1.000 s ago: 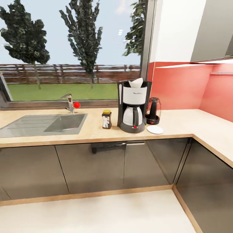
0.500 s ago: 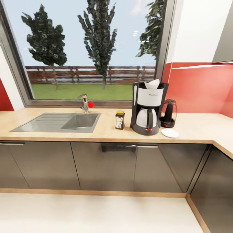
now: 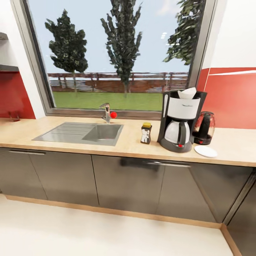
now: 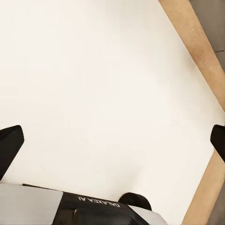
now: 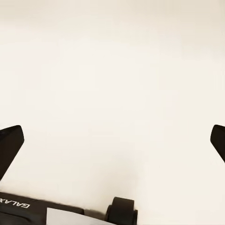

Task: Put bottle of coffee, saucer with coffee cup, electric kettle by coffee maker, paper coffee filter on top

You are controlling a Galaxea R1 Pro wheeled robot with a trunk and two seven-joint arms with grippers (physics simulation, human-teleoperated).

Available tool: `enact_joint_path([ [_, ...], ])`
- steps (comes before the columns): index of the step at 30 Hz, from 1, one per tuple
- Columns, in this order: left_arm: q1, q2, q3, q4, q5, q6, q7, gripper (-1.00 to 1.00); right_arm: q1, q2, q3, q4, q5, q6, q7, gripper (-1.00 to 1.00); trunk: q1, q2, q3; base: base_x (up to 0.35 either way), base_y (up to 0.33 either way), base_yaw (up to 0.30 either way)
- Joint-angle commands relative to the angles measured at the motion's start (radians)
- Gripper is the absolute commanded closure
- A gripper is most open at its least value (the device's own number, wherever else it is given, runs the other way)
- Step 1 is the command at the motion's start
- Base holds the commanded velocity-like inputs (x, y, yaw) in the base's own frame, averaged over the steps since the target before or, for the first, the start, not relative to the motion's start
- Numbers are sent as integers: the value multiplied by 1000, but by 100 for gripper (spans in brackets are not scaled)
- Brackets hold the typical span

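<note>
1. Light-wood countertop runs across the head view over grey cabinet fronts; it is the surface carrying everything below.
2. Coffee maker stands upright on the surface at about 3 o'clock from frame centre, red switch at its base, pale carafe in front.
3. Paper coffee filter sits on top of the coffee maker, white and pointed.
4. Bottle of coffee is just beside the coffee maker at its 9 o'clock, upright, yellow lid, apart from it.
5. Electric kettle is at the coffee maker's 3 o'clock, set slightly further back; whether they touch I can't tell.
6. Saucer lies flat on the surface at the coffee maker's 4 o'clock, in front of the kettle, nothing on it.
7. Sink is set into the surface at the bottle's 9 o'clock, with the tap behind it under the window.
8. Left gripper: fingers wide apart, nothing between them, over pale floor near a wood plinth strip.
9. Right gripper: fingers also wide apart, holding nothing, pale floor beneath.
</note>
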Motion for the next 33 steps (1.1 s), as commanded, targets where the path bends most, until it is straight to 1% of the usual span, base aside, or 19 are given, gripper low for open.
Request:
enact_joint_path([
  [1, -1, 0, 2, 0, 6, 10, -2, -100, -1, 0, -9, 0, 10, -4, 4, -100, 0, -1, -1, 125, 96, 154],
  [19, -1, 0, 2, 0, 6, 10, 1, -100, -1, 2, -9, 0, 10, -4, 2, -100, 0, -1, -1, 9, 7, 265],
  [22, -1, 0, 2, 0, 6, 10, 1, -100, -1, 1, -7, 0, 10, -4, 2, -100, 0, -1, -1, 16, 0, 159],
  [23, -1, 0, 2, 0, 6, 10, 1, -100, -1, 1, -5, 0, 10, -4, 2, -100, 0, -1, -1, 66, 0, 91],
  [26, -1, 0, 2, 0, 6, 10, 1, -100, -1, 1, 21, 0, 10, -4, 3, -100, 0, -1, -1, 168, 55, 74],
  [29, -1, 0, 2, 0, 6, 10, 1, -100, -1, 2, 36, 0, 10, -5, -1, -100, 0, -1, -1, 235, 105, 169],
  [33, -1, 0, 2, 0, 6, 10, 1, -100, -1, 3, 43, 1, 10, -4, -24, -100, 0, -1, -1, 156, 72, 232],
])
